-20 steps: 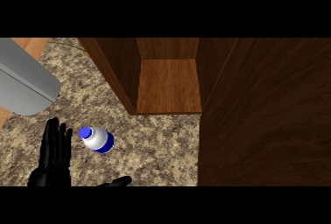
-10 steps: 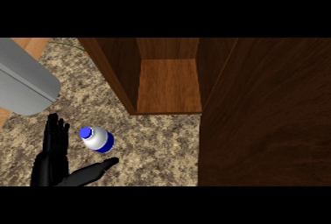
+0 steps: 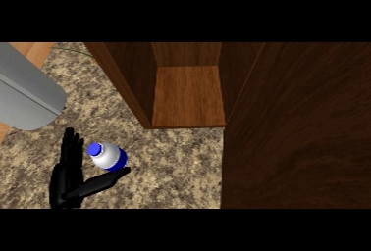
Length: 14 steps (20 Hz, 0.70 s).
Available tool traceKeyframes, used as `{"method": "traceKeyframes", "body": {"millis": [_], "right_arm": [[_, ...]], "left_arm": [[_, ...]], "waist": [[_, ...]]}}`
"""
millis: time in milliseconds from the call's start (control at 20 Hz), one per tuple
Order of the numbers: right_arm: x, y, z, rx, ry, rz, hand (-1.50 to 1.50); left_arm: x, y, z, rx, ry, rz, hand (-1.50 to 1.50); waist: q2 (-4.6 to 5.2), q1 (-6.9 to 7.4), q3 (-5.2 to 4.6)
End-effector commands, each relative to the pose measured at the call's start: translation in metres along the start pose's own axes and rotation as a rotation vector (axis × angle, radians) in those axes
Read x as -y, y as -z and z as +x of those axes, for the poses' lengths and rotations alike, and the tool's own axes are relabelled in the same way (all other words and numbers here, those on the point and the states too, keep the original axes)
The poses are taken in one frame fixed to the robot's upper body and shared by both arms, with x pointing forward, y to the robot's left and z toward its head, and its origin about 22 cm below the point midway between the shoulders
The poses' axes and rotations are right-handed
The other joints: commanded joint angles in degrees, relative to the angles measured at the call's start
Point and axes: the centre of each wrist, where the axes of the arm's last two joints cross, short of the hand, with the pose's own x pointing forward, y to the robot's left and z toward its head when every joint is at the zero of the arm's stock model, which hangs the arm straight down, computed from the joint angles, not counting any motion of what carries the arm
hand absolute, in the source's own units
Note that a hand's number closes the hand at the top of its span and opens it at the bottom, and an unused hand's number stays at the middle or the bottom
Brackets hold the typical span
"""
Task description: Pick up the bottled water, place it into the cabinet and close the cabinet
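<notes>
Bottled water (image 3: 107,156) base behind thumb (image 3: 101,181)

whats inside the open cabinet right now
Only the bare wooden floor of the cabinet shows through its opening; nothing stands on it. The bottled water is outside on the counter, beside the black hand. The cabinet's upper interior isn't visible.

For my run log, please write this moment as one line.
phase: grasp approach | left hand: open beside white-and-blue water bottle | wooden cabinet: open | bottle on speckled stone counter
</notes>
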Motion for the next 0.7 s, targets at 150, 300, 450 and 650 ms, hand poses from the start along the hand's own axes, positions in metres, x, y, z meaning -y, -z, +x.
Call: {"method": "traceKeyframes", "body": {"millis": [150, 300, 450, 650], "right_arm": [[-0.02, -0.001, 0.044, 0.093, 0.09, 0.05, -1.5], [-0.017, -0.005, 0.043, 0.082, 0.082, 0.038, -1.5], [-0.017, -0.011, 0.037, 0.083, 0.078, 0.042, -1.5], [-0.019, -0.008, 0.046, 0.086, 0.09, 0.049, -1.5]], "left_arm": [[0.011, 0.004, -0.051, -0.036, -0.002, 0.01, -1.5], [0.006, -0.003, -0.073, -0.028, -0.004, 0.029, -1.5], [-0.011, 0.006, -0.077, -0.018, -0.07, 0.05, -1.5], [-0.006, 0.008, -0.084, -0.017, -0.159, -0.007, -1.5]], "waist": [[0.22, -0.05, -0.08], [0.18, 0.1, -0.07], [0.02, 0.29, 0.01], [0.09, 0.62, -0.02]]}}
